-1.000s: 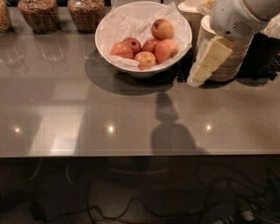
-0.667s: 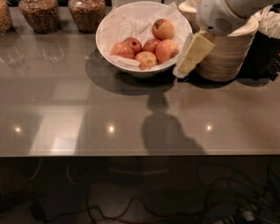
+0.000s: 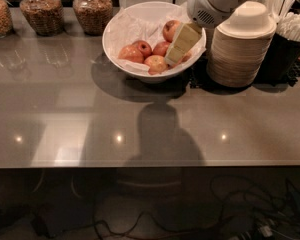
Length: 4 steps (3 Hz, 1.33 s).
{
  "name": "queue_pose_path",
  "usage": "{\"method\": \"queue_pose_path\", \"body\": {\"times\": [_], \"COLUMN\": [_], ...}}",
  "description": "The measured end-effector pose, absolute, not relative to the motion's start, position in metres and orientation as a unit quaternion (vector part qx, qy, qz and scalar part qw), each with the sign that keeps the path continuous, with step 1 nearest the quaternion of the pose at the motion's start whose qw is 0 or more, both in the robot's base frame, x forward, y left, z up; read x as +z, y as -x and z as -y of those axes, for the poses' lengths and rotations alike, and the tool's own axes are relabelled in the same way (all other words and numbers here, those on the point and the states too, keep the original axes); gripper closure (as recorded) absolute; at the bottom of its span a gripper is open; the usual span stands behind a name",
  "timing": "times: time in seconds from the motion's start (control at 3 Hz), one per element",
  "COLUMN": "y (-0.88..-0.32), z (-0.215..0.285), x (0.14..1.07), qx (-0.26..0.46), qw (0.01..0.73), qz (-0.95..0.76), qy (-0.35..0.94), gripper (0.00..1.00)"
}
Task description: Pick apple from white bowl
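The reaching step is in hand: the gripper (image 3: pixel 181 45) hangs over the right side of the white bowl (image 3: pixel 111 31), close to the apples (image 3: pixel 141 49) lying inside; open or closed, I cannot tell; next it must descend onto one apple.

Glossy grey counter (image 3: pixel 140 119), small light spots reflected; dark floor (image 3: pixel 65 204) below, tangled cables (image 3: pixel 155 229).
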State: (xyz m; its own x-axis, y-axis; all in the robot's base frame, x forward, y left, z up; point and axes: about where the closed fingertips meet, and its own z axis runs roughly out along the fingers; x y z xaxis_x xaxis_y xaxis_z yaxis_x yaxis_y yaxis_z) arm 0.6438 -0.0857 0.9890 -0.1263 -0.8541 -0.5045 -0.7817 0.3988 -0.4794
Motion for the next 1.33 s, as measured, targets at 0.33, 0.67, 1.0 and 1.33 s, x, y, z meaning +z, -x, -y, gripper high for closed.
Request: {"method": "queue_pose_path", "body": {"times": [0.33,0.67,1.0,1.33], "y": [-0.644,-0.652,-0.671,-0.689], "z": [0.086,0.095,0.098,0.098], "x": [0.989,0.984,0.973,0.961], "qx": [-0.049,-0.071,-0.082,-0.081], "qw": [0.372,0.396,0.414,0.421], "qz": [-0.749,-0.745,-0.745,-0.748], "qy": [0.546,0.532,0.517,0.507], "gripper": [0.0,0.0,0.0,0.04]}}
